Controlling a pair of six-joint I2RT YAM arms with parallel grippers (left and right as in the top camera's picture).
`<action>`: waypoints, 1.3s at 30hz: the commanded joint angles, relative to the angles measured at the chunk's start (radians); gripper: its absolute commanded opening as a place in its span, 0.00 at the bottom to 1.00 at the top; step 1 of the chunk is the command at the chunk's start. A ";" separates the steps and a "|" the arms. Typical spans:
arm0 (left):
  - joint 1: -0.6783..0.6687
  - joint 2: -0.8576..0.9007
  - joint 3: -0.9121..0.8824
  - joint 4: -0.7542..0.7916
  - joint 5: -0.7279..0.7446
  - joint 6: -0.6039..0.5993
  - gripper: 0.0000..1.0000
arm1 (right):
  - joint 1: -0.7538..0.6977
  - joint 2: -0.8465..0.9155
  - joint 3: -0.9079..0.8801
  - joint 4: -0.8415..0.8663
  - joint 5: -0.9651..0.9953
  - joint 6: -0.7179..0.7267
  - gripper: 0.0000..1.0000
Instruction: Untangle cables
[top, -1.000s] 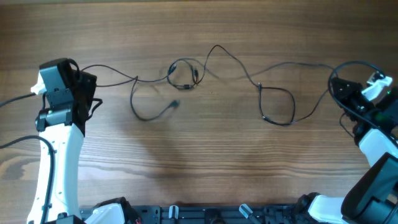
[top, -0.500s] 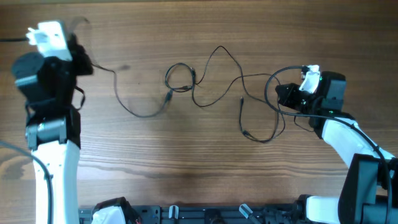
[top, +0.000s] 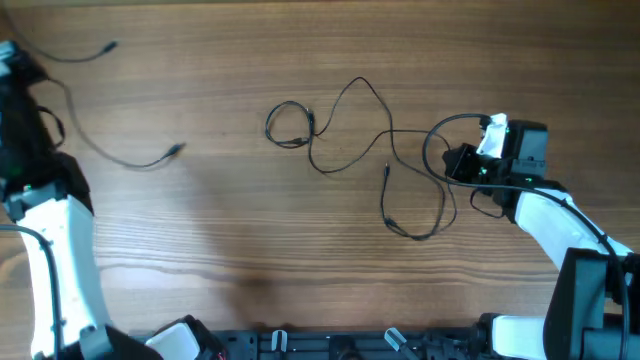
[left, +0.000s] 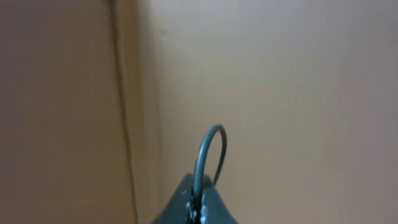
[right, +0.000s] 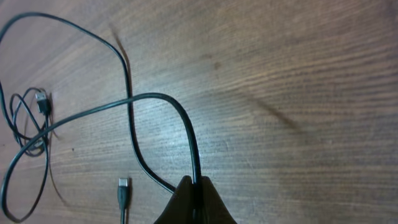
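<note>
Thin, limp, light cables (top: 310, 125) lie snarled in the middle of the tabletop (top: 250, 260), with one cord (top: 172, 151) near its far left corner. The left pincer (left: 198, 190) and right pincer (right: 195, 185) each clench a cord. I'd grip near the plugs (right: 124, 185).

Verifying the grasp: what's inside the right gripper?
A black cable is pinched in the shut right gripper, arching out over the wooden table. The clamped stretch itself is covered by the gripper, so how much is gripped can't be seen.
</note>
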 joint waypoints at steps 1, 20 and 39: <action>0.061 0.113 0.071 0.020 -0.006 -0.029 0.04 | 0.039 0.012 0.002 -0.005 0.011 -0.008 0.05; 0.147 0.541 0.150 -0.441 -0.013 -0.164 0.11 | 0.198 0.012 0.002 0.027 0.074 0.044 0.05; 0.064 0.164 0.150 -0.557 0.364 -0.552 1.00 | 0.198 0.012 0.002 0.016 0.073 0.044 0.11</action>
